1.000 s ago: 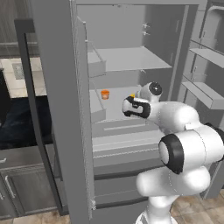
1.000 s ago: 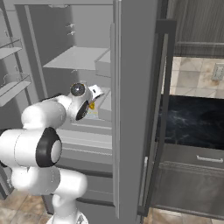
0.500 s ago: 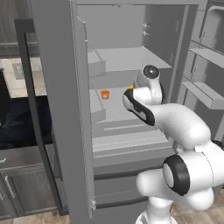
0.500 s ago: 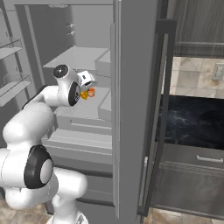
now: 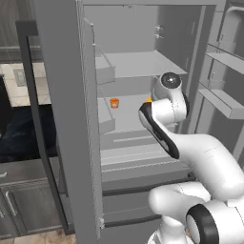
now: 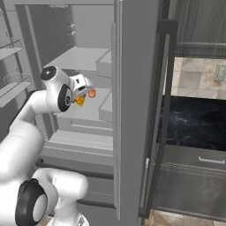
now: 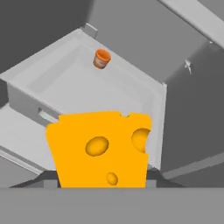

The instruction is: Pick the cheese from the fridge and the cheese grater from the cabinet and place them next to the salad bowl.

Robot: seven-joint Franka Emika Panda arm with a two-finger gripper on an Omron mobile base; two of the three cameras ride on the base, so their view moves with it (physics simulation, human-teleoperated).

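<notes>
I've got the gripper [image 6: 82, 93] pinching the cheese [image 7: 99, 149], 1 wedge clamped between the 2 fingers and lifted off the shelf. It sits inside the open fridge [image 5: 143, 62], above the middle shelf [image 7: 100, 94]. In the hand view the wedge is right in front of the camera, holes facing me. Small orange cup [image 7: 101, 58] stands well apart at the back of that shelf.

A glossy white rounded arm [image 5: 200, 152] with dark joints and bands.
</notes>
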